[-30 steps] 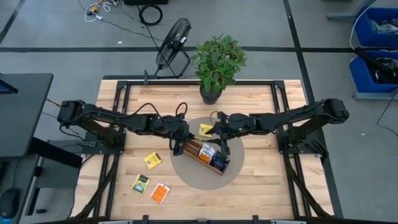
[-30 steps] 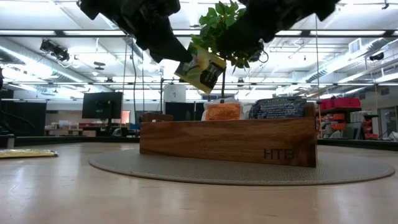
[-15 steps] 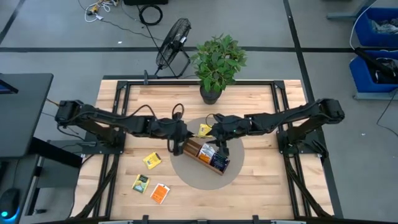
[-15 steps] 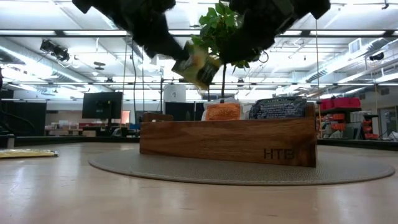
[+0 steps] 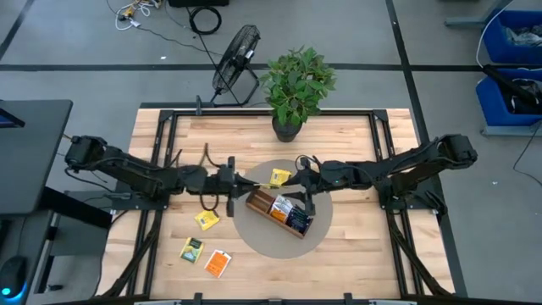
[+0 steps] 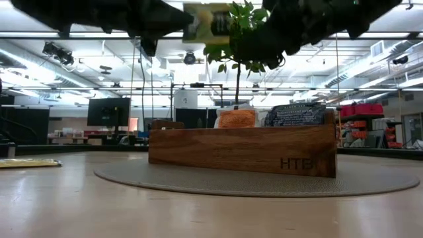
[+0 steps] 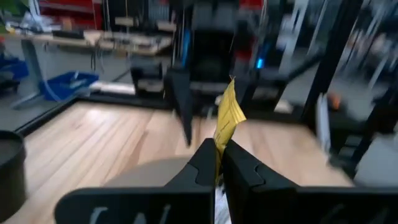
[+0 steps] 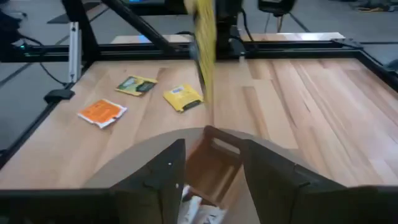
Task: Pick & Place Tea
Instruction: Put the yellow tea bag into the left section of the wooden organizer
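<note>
- The low view sits at table height, so what lies nearest is bare wood and, at the far left edge, one flat yellow tea bag [image 6: 30, 162] lying on the table, not yet collected.
- Next comes the round mat [image 6: 258, 180] with the wooden tray [image 6: 241, 151] standing on it; the mat seems to mark the drop zone, and the tray's compartments keep the bags upright. An orange bag [image 6: 236, 118] and a dark blue bag [image 6: 295, 114] already stand in it, poking above the rim.
- Above the tray the left gripper [image 5: 233, 180] holds its jaws shut on the side edge of a yellow tea bag [image 5: 279, 177], so the bag sticks out sideways in the air near the tray's end, well clear of the mat. I judge it is pinched by the edge so the free part can be taken or slid into a slot.
- The right gripper [image 5: 298, 179] faces it from the other side, jaws standing apart and empty, the tray below them and the yellow bag hanging just ahead. That pose suggests it is ready to receive or steady the bag.
- On the bare table beside the mat lie three more bags: a yellow one [image 5: 207, 219], a yellow-green one [image 5: 191, 249] and an orange one [image 5: 218, 263], spread flat and apart, easy to pick one at a time.
- Farthest back, a potted plant [image 5: 296, 89] stands at the table's rear edge, out of the arms' way.
</note>
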`<state>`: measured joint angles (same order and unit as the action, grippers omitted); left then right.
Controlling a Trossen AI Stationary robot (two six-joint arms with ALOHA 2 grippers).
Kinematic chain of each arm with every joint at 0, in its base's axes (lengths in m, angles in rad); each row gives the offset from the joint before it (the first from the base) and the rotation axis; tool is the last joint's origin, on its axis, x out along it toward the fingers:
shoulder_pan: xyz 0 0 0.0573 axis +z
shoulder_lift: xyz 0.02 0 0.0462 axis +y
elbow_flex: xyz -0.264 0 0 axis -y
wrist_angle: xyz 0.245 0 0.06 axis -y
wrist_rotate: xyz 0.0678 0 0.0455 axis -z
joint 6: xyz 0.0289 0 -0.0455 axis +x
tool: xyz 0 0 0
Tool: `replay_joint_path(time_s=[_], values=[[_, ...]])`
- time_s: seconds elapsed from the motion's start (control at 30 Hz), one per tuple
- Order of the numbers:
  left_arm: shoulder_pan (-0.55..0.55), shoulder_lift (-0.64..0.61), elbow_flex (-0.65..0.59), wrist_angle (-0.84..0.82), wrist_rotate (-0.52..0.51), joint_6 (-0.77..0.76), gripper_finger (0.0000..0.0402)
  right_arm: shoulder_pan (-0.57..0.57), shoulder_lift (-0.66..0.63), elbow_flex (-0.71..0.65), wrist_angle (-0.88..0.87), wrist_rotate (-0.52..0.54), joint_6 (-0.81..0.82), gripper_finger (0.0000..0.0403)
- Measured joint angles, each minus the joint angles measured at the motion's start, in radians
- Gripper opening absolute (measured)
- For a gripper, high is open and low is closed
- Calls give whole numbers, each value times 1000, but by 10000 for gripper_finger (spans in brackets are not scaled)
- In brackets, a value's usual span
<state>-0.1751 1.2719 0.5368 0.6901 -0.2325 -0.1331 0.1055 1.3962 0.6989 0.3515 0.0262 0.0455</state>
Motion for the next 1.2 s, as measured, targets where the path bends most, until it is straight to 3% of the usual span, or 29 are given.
replay_joint_path(time_s=[0.13,0.23,0.53,0.93,1.07,1.2], values=[[-7,14,-76,206,-1,-33,11,1,1,-17,86,9,-13,167],[-8,17,-105,273,0,-39,11,1,1,-17,159,-1,-44,167],[-6,16,-106,278,0,-36,11,-1,9,-17,253,20,-65,167],[3,16,-106,275,2,-20,10,-3,66,61,228,-9,-92,164],[2,16,-106,274,8,-22,11,-3,72,62,231,-13,-92,137],[2,16,-106,274,8,-19,11,-3,72,62,232,-17,-96,73]])
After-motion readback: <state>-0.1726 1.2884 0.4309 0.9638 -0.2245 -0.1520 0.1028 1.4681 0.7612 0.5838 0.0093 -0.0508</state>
